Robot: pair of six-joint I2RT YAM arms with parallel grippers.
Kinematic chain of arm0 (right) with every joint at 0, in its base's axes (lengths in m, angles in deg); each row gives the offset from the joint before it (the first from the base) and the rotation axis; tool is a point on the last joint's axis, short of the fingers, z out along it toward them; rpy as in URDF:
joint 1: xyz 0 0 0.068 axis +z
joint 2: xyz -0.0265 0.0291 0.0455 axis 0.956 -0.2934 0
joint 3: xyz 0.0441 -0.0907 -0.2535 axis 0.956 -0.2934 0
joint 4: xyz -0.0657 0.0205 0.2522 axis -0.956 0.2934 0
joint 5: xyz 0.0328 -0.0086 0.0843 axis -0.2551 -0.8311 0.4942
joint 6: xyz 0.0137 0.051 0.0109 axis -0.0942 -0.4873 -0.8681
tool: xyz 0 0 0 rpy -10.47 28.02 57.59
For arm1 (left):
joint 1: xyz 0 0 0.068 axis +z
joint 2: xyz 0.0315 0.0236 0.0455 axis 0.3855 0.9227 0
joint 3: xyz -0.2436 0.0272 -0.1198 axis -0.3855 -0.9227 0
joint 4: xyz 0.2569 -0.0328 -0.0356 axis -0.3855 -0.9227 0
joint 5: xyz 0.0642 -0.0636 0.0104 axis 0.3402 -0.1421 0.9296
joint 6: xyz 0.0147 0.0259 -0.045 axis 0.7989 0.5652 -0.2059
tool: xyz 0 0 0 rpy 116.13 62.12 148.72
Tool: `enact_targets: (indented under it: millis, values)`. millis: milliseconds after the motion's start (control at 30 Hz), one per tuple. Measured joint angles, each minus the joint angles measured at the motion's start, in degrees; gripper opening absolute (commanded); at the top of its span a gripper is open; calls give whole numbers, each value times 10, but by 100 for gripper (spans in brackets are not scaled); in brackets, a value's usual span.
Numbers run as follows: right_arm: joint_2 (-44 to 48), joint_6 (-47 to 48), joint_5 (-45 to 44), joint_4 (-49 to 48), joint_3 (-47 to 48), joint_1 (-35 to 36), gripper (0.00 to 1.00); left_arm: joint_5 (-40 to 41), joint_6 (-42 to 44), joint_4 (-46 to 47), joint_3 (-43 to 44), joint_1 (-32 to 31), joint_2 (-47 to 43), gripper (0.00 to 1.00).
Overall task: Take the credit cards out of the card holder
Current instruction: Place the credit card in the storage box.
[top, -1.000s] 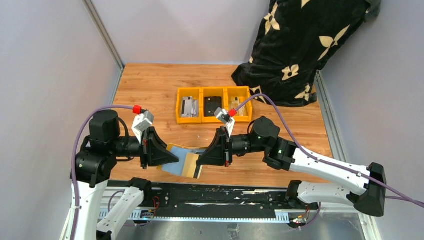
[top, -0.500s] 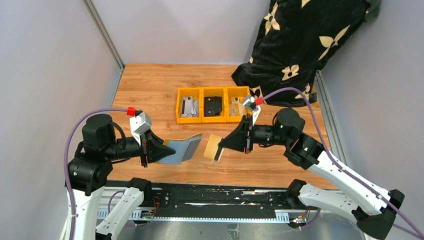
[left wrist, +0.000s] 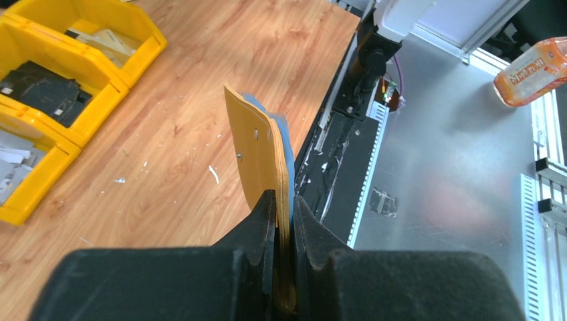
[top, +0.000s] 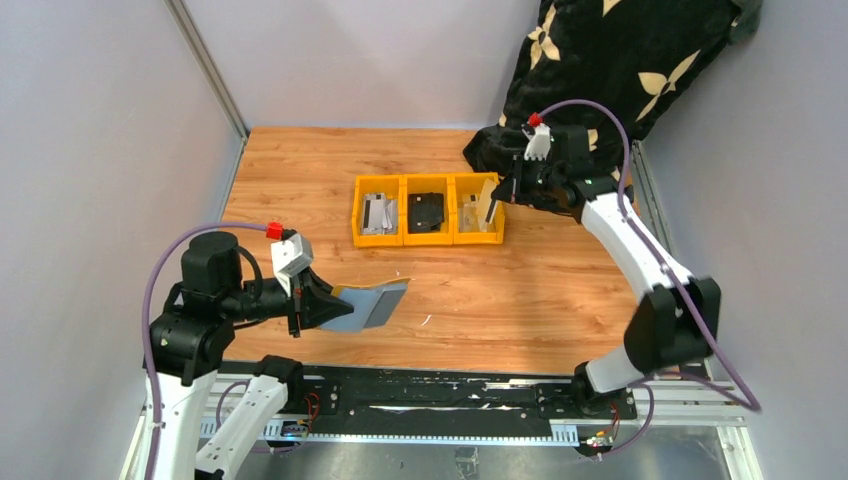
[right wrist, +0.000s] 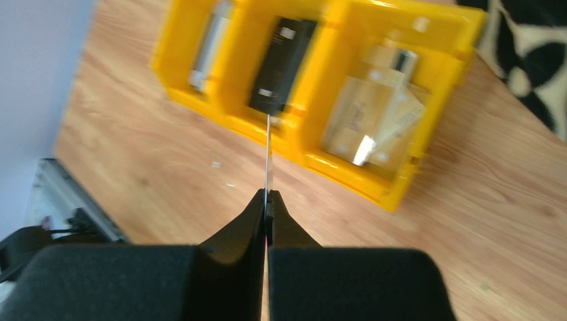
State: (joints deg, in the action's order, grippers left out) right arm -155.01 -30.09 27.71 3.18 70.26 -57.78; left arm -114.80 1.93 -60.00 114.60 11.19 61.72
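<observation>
Right gripper [top: 503,192] has swung from the table's [top: 300,170] front edge over to the right-hand yellow bin [top: 497,238], pinching a credit card [right wrist: 268,154] edge-on. Left gripper [left wrist: 281,200] still clamps the card holder [top: 372,303] near the front-left.

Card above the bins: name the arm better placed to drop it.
Right: the right gripper pinches the card over the yellow bins; the left gripper is far off, clamping the card holder.

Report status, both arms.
Left jaws shut on card holder, held aloft. Right jaws shut on one credit card over right-hand yellow bin. Nothing seen blocking.
</observation>
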Motion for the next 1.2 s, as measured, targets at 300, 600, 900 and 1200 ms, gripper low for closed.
enact_targets:
  millis: [300,600,900,1200]
  values:
    - [-232,60,-28,49,151,-11,0,6,52,-12,-57,-22,65,0]
    - [-366,93,-11,67,231,-10,7,59,117,-28,-28,-94,240,0]
    - [-400,99,-50,83,260,-3,49,239,245,-4,-43,-188,362,0]
    - [-273,78,-90,63,194,1,67,489,305,157,-121,-222,444,7]
